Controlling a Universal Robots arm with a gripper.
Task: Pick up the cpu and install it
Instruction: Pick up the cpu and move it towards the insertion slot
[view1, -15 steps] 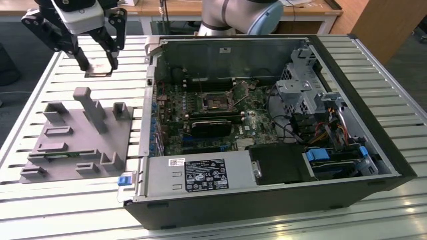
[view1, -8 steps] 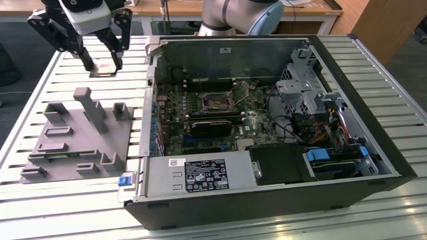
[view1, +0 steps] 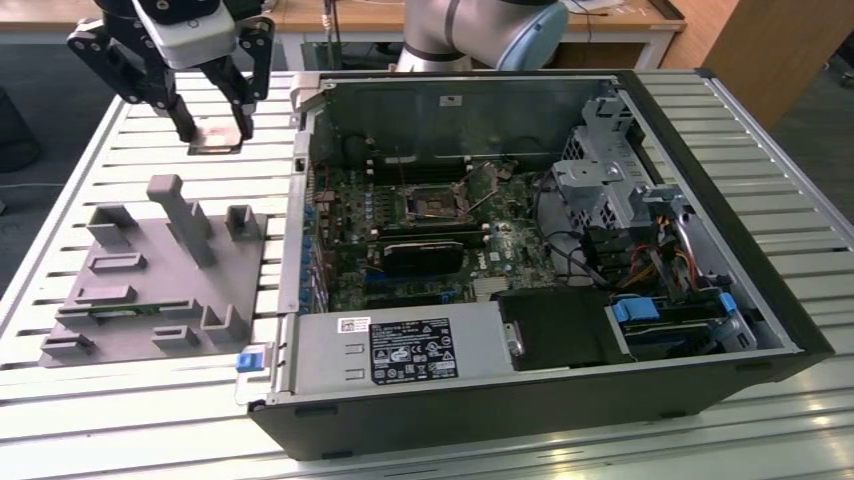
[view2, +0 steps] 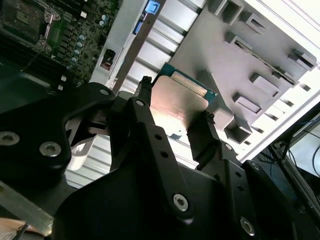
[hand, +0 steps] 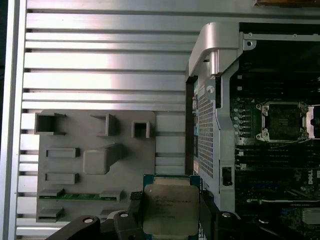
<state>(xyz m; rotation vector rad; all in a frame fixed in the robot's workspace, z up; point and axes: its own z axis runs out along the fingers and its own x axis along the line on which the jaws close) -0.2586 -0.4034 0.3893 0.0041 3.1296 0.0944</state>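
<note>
**Pinching the cpu (hand: 170, 210) over the table (view1: 761, 130)**

The slatted metal table is carrying an open computer case (view1: 561, 410). The case is taking up the table's middle and its side toward the exterior view's right. The robot arm (view1: 467, 30) is rising behind the case's far wall. Inside the case the motherboard (view1: 400, 235) is lying flat.

On the bare slats beside the case, toward the exterior view's left, a grey tray (view1: 147, 290) with raised blocks and slots is resting.

The gripper (view1: 214, 132) is hanging over the table's side toward the exterior view's left. It is by the tray's edge nearest the case and just outside the case's wall. Its two black fingers (view2: 145, 125) are pressing against opposite edges of the cpu, clamping the chip level with its silver top facing up. The chip is hanging in the air, clear of the tray.

The dark square socket (view1: 434, 203), ringed by its metal frame, is sitting on the motherboard, well apart from the held chip. A thin green strip (hand: 75, 196) is lying in a slot near the tray's near edge.
</note>
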